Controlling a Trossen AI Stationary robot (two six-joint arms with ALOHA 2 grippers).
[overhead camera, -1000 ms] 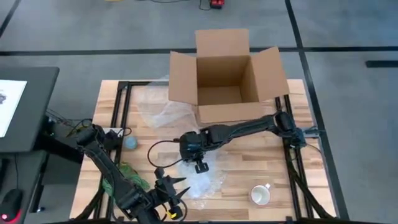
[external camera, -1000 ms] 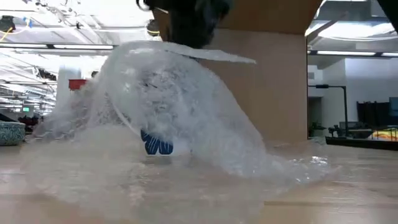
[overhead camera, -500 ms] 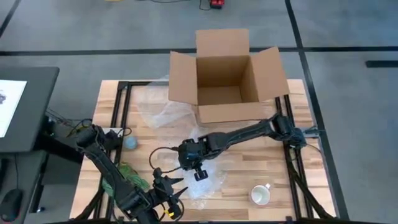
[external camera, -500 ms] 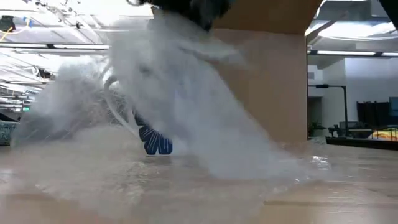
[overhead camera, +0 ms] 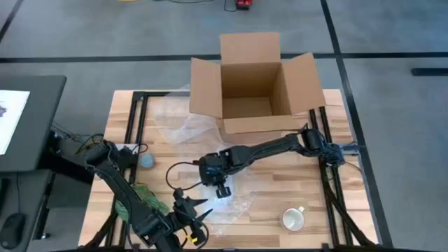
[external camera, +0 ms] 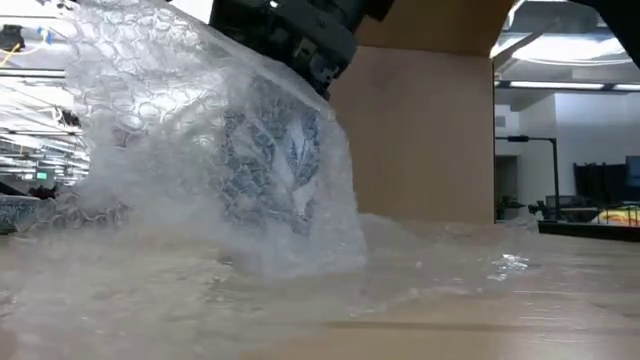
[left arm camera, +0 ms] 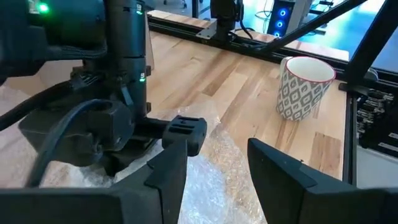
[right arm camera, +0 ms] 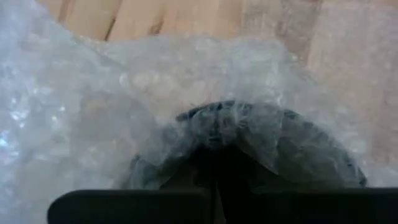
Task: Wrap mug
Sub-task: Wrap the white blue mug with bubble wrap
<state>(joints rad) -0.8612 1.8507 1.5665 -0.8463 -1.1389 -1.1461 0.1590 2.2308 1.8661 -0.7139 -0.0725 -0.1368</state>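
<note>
The work surface was a pale wooden table point(overhead camera: 280, 175) of jointed planks with black metal rails along both sides, standing on a grey floor marked with dark lines. At the far edge stood an open cardboard box point(overhead camera: 253, 91), flaps spread; in the low view its brown wall filled the background, with ceiling strip lights and a bright room beyond. Clear bubble wrap point(external camera: 190, 170) lay crinkled across the middle of the table, its blisters catching the light. It was draped as a tent over a blue-patterned mug point(external camera: 270, 165), which sat under the film near the table's centre. The right gripper point(overhead camera: 222, 189) was stretched in from the right rail, directly over that bundle; its fingers appeared pinched together on the plastic. The left gripper point(left arm camera: 214, 165) waited near the front edge with its dark fingers spread apart, holding nothing. A second mug point(left arm camera: 303, 87), white with a grey diamond pattern and red rim, stood upright on bare wood at the front right.
</note>
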